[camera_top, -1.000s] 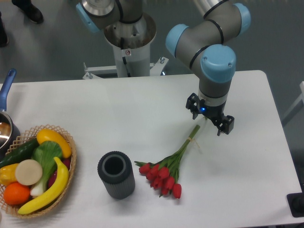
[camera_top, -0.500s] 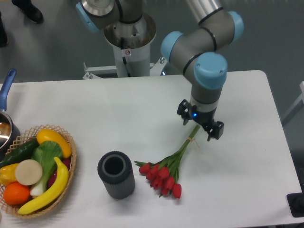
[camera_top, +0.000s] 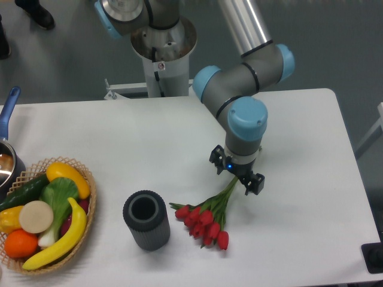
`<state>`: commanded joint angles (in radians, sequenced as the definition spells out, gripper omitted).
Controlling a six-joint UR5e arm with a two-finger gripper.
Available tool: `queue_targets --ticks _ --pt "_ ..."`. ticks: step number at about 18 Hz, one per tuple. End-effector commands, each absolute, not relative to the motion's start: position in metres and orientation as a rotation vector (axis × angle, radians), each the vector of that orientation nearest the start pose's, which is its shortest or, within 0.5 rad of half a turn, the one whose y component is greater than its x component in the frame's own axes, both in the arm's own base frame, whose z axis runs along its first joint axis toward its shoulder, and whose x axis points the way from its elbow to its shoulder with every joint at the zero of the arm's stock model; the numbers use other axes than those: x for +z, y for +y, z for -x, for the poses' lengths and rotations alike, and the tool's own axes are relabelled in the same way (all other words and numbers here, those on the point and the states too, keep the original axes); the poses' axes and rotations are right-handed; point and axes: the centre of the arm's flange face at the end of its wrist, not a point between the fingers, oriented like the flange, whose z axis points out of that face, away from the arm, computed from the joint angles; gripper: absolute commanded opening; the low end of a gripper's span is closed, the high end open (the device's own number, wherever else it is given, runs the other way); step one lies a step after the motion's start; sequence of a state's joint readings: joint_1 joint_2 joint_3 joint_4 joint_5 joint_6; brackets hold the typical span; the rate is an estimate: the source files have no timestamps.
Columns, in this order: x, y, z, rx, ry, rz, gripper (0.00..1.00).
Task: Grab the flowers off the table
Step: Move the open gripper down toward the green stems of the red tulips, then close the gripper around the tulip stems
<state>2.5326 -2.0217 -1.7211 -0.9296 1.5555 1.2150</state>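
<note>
Nearest the front edge of the white bench (camera_top: pixel 311 239) stands one dark ribbed cylinder vase (camera_top: pixel 146 219), upright with its mouth open. Just right of it lies the single bunch of flowers (camera_top: pixel 205 220), about ten red buds toward the front and green stems running back and to the right. At the left front edge sits one wicker basket (camera_top: pixel 84 230) heaped with fruit and vegetables. Bare bench stretches right of the flowers to the rounded right corners. Behind the buds, the gripper (camera_top: pixel 237 172) hangs over the upper stems, its two fingers spread on either side of them, gripping nothing. The one arm's wrist points straight down, with grey links rising behind. A pan (camera_top: pixel 7 152) sits at the left edge.
</note>
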Motion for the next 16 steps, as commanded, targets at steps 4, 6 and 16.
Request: queue_targets --ticks 4,6,16 --pt "0.21 0.47 0.427 0.066 0.338 3.083 1.0" --pt "0.205 0.471 0.427 0.063 0.319 3.084 1.0" --pt "0.193 0.472 0.425 0.032 0.315 3.094 0.53"
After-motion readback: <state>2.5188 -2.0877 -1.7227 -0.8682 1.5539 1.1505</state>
